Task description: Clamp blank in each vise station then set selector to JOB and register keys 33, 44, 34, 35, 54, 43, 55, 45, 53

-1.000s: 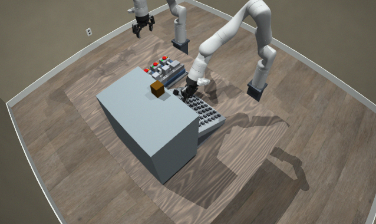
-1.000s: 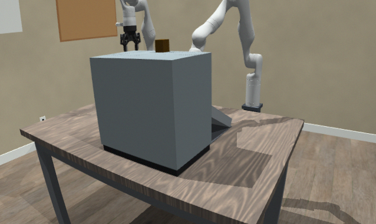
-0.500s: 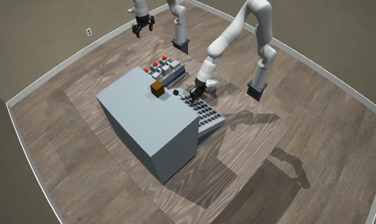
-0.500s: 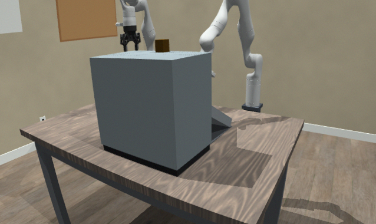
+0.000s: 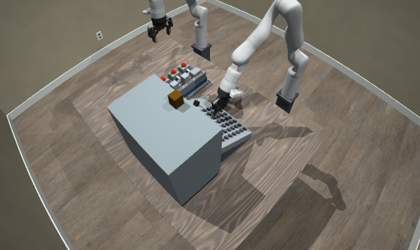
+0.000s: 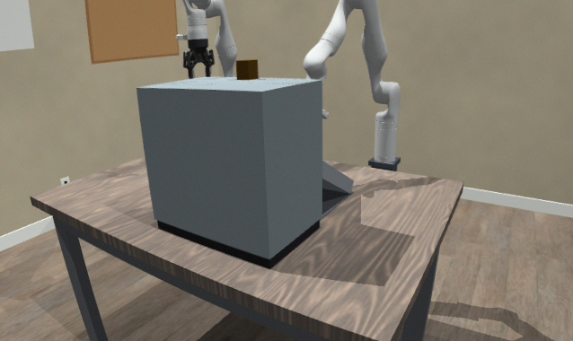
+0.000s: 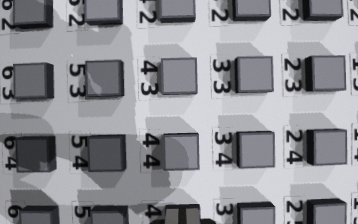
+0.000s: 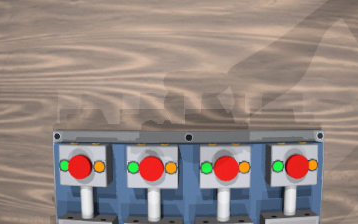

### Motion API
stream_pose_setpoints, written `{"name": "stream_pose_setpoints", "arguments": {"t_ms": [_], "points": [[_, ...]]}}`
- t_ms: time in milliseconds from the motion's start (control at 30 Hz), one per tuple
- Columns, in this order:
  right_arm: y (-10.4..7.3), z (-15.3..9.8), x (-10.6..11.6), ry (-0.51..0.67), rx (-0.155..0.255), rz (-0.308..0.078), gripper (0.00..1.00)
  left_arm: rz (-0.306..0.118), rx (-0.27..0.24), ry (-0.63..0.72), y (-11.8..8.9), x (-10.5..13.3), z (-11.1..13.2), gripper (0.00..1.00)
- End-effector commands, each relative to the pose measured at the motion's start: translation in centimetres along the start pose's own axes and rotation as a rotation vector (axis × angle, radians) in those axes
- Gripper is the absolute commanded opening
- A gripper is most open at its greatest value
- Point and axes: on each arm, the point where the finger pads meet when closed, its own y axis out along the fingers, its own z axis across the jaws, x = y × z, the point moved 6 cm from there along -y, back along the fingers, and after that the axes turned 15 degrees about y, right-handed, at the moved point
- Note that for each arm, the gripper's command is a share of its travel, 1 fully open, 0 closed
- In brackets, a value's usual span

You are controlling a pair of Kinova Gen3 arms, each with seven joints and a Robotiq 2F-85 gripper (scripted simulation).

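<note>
My left gripper (image 5: 214, 114) (image 7: 182, 216) is shut and empty, its tips over the key just below key 44 (image 7: 181, 151); that key is mostly hidden and its label cut off. Contact cannot be told. Keys 43 (image 7: 179, 76), 33 (image 7: 254, 74), 34 (image 7: 256, 149), 53 (image 7: 105, 78) and 54 (image 7: 107, 153) show unlit. My right gripper (image 5: 161, 37) (image 6: 199, 74) is open and empty, high above the table near the vise stations. Four red valve knobs (image 8: 79, 167) (image 8: 151, 168) (image 8: 226, 168) (image 8: 297, 166) each have a green and an orange light beside them. The lamp (image 5: 176, 99) (image 6: 247, 70) looks dark amber. Blanks cannot be made out.
The big grey cabinet (image 5: 159, 128) (image 6: 208, 157) stands between the top and exterior views and the machine's front, hiding part of the keyboard (image 5: 239, 139) and stations. A dark knob (image 5: 196, 102) sits at the keyboard's upper corner. The blue vise base (image 8: 190, 200) runs along the right wrist view's bottom.
</note>
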Motion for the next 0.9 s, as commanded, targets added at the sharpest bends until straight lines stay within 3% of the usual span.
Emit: {"name": "stream_pose_setpoints", "arguments": {"t_ms": [0,867], "points": [[-0.07,0.01,0.0,0.0,-0.001,-0.001,1.0,0.0,0.002,0.0,0.15,0.0,0.07,0.099],[-0.07,0.01,0.0,0.0,-0.001,-0.001,1.0,0.0,0.002,0.0,0.69,0.0,0.07,0.099]]}}
